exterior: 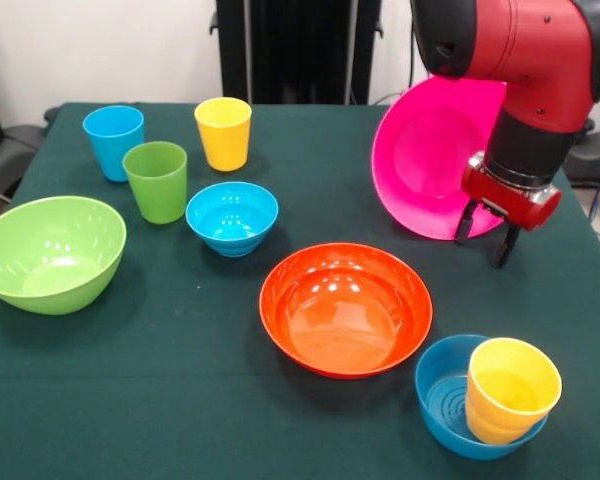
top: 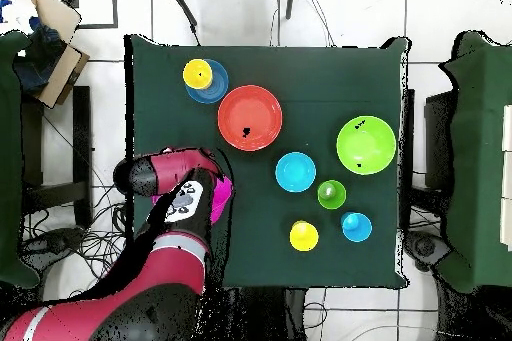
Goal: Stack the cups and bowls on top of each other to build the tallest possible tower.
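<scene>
**Pink bowl tipping on edge as Sawyer's gripper hangs beside it**

The big pink bowl [exterior: 430, 155] is standing tilted on its rim at the table's far right in the front view, the gripper [exterior: 487, 238] hovering just beside it, fingers fully open and holding nothing. It is looking light, stiff and slick — best taken by the thin rim. The glossy lime bowl [exterior: 50, 250], orange bowl [exterior: 345, 308] and blue bowl [exterior: 232, 217] are sitting apart — no tower yet.
</scene>
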Robot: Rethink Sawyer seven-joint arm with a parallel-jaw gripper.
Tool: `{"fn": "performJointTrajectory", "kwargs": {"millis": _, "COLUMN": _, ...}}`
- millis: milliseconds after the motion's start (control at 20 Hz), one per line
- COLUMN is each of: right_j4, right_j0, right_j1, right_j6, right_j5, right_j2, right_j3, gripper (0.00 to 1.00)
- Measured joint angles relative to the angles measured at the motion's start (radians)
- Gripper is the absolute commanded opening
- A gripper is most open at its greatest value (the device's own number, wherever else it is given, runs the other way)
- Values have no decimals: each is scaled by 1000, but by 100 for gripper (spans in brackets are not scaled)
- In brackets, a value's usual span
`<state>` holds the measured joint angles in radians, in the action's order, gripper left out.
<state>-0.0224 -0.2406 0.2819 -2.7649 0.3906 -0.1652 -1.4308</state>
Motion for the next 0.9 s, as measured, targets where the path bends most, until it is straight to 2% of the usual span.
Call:
{"fn": "performJointTrajectory", "kwargs": {"millis": 500, "right_j4": -51, "right_j0": -9, "right_j1": 24, "right_j6": 0, "right_j5": 53, "right_j2": -11, "right_j3": -28, "gripper": 100}}
{"fn": "performJointTrajectory", "kwargs": {"millis": 900, "right_j4": -70, "right_j0": -16, "right_j1": 123, "right_j6": 0, "right_j5": 216, "right_j2": -11, "right_j3": -81, "gripper": 100}}
